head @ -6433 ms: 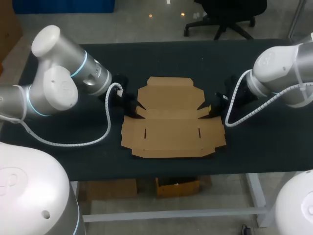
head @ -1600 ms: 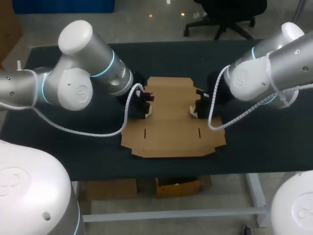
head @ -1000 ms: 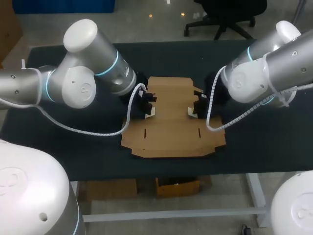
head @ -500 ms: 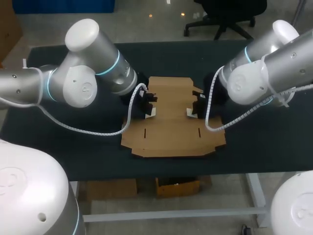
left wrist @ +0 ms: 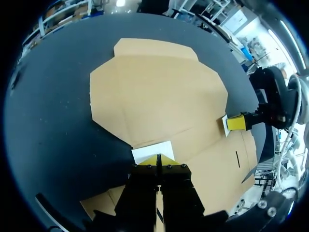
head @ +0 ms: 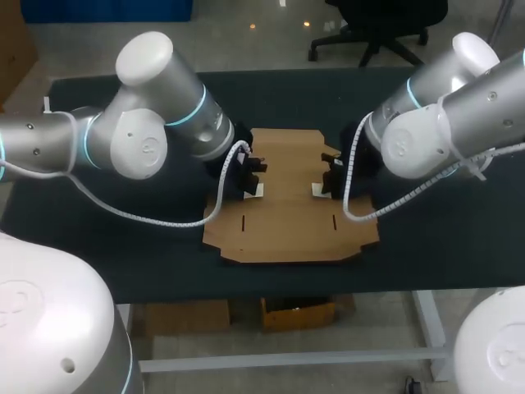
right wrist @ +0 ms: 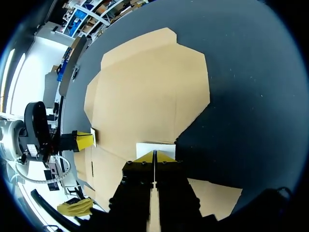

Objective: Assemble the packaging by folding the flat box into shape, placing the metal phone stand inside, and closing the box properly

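Head view: the box (head: pixel 287 209) lies flat and unfolded on the table (head: pixel 435 254), mid-table in front of me, and nothing is standing up yet. My left gripper (head: pixel 253 182) sits on the box's left side and my right gripper (head: pixel 321 184) on its right. They face each other across the middle, roughly level, with bare cardboard between them. Neither arm is nearer, so it's a mirrored pair. In both wrist views the yellow tips are pressed together with only a thin line between them, so both pincers read as closed. I can't tell if anything is nipped between them. Just ahead of each pair of tips lies a white patch (left wrist: pixel 153 152), touching the cardboard; it may be a side flap's pale face, but I won't swear to it. The line that matters runs straight across from one gripper to the other. The tapered far panel lies ahead of both sets of fingers, and the wide slotted panel lies back toward me. My call is that we're at the very start, working the side flaps. No stand in any view.
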### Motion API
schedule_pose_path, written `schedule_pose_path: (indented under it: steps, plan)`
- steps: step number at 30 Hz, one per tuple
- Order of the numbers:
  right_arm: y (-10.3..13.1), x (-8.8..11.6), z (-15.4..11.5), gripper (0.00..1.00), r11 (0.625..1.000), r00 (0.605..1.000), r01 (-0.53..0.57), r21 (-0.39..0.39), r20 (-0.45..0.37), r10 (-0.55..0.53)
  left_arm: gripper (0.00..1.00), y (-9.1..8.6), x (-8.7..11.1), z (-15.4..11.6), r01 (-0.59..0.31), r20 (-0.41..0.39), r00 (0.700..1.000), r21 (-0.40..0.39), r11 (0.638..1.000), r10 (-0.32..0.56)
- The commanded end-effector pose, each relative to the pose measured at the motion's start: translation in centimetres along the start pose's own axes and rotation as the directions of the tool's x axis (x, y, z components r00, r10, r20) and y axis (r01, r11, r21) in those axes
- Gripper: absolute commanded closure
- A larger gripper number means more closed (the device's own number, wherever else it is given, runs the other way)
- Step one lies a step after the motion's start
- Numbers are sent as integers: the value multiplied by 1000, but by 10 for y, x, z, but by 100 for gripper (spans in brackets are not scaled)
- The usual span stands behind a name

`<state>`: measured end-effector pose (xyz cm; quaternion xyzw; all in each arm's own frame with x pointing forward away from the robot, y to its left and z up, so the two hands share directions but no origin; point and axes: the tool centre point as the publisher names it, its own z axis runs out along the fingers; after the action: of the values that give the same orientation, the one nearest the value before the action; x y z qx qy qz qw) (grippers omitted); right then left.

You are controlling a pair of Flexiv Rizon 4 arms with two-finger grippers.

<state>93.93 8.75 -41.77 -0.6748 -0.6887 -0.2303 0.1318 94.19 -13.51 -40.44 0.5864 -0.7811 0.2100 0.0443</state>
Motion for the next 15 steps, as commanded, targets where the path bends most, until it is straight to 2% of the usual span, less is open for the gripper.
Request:
schedule_pose_path:
  steps: [1,15]
  plan:
    - [3,1,6,100,1000,1000,-6,12,10,5,100,-2,3,5,5,16,1000,-3,1000,-5]
    - [3,-3,13,100,999,998,-41,36,44,39,100,-2,3,10,23,45,999,-7,1000,-22]
